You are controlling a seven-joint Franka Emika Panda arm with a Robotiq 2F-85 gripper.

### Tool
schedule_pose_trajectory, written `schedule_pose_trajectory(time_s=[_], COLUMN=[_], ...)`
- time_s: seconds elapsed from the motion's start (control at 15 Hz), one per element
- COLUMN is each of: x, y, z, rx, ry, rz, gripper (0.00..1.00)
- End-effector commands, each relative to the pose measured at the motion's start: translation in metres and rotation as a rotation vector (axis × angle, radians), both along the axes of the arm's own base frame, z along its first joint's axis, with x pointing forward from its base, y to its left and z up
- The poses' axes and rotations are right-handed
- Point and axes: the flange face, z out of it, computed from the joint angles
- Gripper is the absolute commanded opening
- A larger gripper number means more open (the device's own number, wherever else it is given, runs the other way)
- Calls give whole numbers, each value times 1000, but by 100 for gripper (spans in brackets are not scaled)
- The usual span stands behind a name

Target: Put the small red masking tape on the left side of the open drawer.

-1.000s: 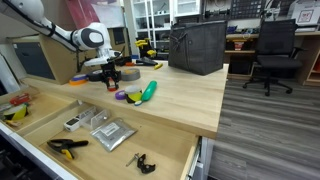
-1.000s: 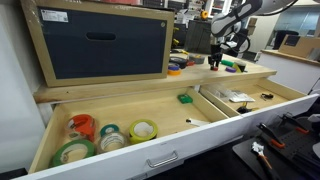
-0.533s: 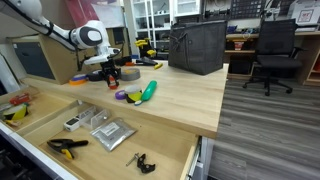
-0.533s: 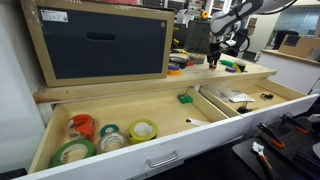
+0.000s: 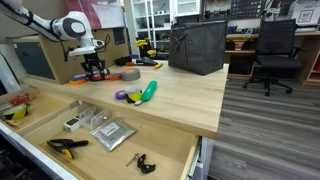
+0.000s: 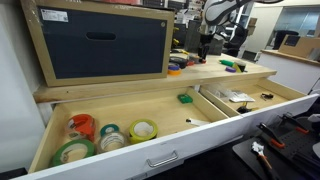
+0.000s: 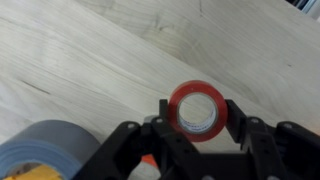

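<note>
**Red tape gripped and on the move above the bench**

Sliding sideways and rising since a second ago, the gripper (image 5: 93,70) has left its old spot and now hangs further along the workbench top (image 5: 180,95), behind the open drawer (image 5: 165,135). In an exterior view the arm has swung the same way, and the gripper (image 6: 204,55) sits beyond the drawer's (image 6: 130,108) back edge, well apart from it.

Down to the wrist view, and what a clean catch! The small red masking tape (image 7: 197,90) lies flat between the two black fingers (image 7: 165,115), one pad pressed on each side of the ring. The jaws are drawn in just to the width of that little roll, clamped on it and nothing else. The gripper (image 7: 197,118) has pale wood grain below it, and the grey tape roll (image 7: 40,150) peeks in at the lower corner, apart from the red ring. So the tape is in the gripper's hold over the benchtop, outside the drawer.
</note>
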Motion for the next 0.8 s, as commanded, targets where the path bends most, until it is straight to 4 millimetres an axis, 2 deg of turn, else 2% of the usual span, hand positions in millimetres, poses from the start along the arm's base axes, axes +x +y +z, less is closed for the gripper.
schedule_pose_trajectory(time_s=[0.0, 0.33, 0.73], x=[-25, -55, -100], y=[31, 71, 135], z=[10, 5, 3], rx=[30, 38, 81], ry=[22, 73, 127], rz=[125, 283, 493], gripper=[31, 31, 31])
